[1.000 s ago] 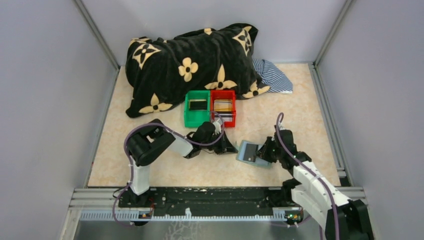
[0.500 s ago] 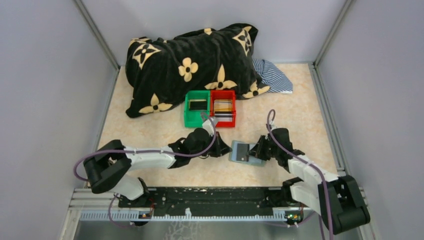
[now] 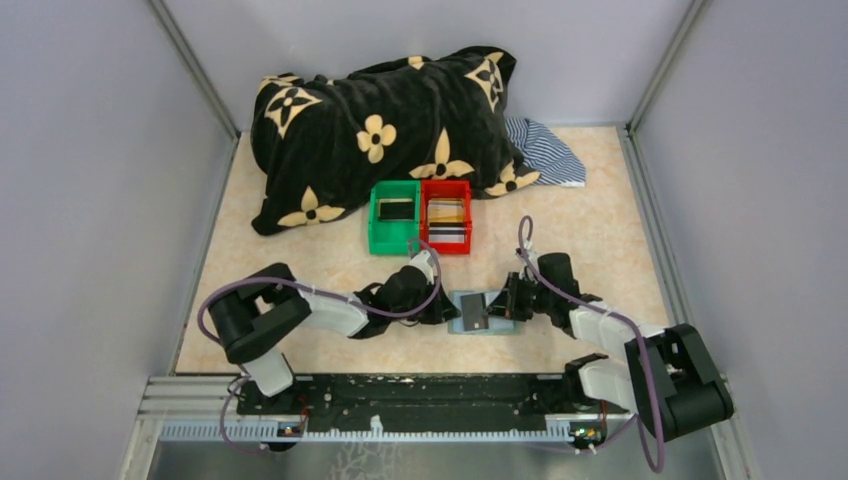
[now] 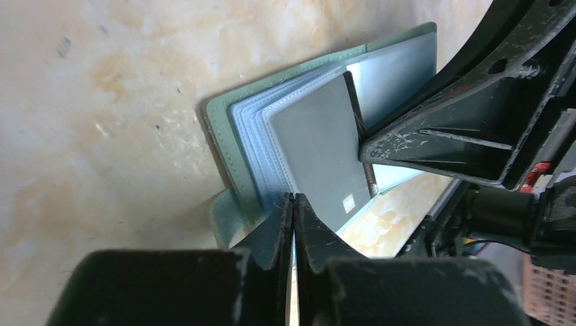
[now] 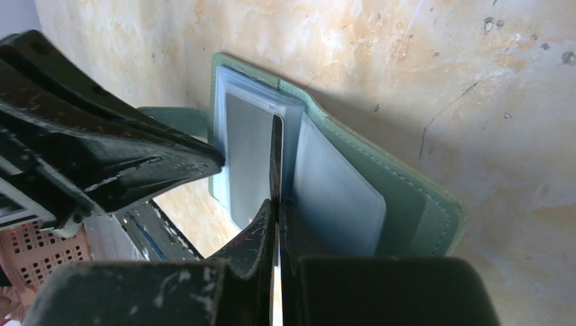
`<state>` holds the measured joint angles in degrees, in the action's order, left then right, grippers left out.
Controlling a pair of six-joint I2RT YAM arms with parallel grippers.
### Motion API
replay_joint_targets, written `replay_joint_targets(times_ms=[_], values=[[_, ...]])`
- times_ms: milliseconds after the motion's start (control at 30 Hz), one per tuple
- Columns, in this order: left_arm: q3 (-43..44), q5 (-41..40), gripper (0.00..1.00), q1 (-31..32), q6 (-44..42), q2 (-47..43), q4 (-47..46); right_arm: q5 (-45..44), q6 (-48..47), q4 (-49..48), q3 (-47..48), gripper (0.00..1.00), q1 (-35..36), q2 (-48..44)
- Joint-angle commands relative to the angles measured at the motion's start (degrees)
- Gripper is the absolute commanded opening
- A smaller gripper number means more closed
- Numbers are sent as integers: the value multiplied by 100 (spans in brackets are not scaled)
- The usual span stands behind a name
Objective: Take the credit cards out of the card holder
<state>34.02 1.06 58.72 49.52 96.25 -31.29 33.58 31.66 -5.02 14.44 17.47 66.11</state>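
The card holder [image 3: 468, 313] lies open on the table, grey-green outside [image 4: 221, 129], blue-grey sleeves inside [image 5: 333, 197]. A dark credit card [image 4: 316, 153] stands half out of its sleeves, seen edge-on [image 5: 276, 146] in the right wrist view. My right gripper [image 3: 506, 304] is shut on that card's edge [image 5: 275, 204]. My left gripper [image 3: 441, 308] has its jaws together, the tips [image 4: 293, 198] against the holder's left sleeve edge. I cannot tell whether they pinch a sleeve. More credit cards lie in the bins behind.
A green bin [image 3: 380, 236] with a dark card and a red bin [image 3: 466, 212] with tan-gold and dark cards stand just behind the grippers. A black flowered blanket [image 3: 380, 130] and striped cloth [image 3: 545, 150] fill the back. Grey walls close both sides.
The right gripper has shifted the holder slightly leftward on the table. The left arm is still stretched out low, its gripper shifted slightly left with the tips at the holder's edge.
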Motion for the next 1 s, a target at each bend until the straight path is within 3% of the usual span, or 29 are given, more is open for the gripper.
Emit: replay_joint_targets(times_ms=[0,367,467,767,967], values=[[-182,204,7,-59,260,303,-508,83,-156,-235,74,0,40,-155],[-64,272,6,-149,195,678,-193,146,-57,-359,-13,0,46,-282],[5,336,6,-155,217,767,-200,113,-18,-320,-28,8,45,-429],[9,370,6,-163,228,820,-123,32,77,-330,-125,18,4,-731],[14,366,6,-193,284,870,-13,306,367,-677,-307,18,-157,-776]])
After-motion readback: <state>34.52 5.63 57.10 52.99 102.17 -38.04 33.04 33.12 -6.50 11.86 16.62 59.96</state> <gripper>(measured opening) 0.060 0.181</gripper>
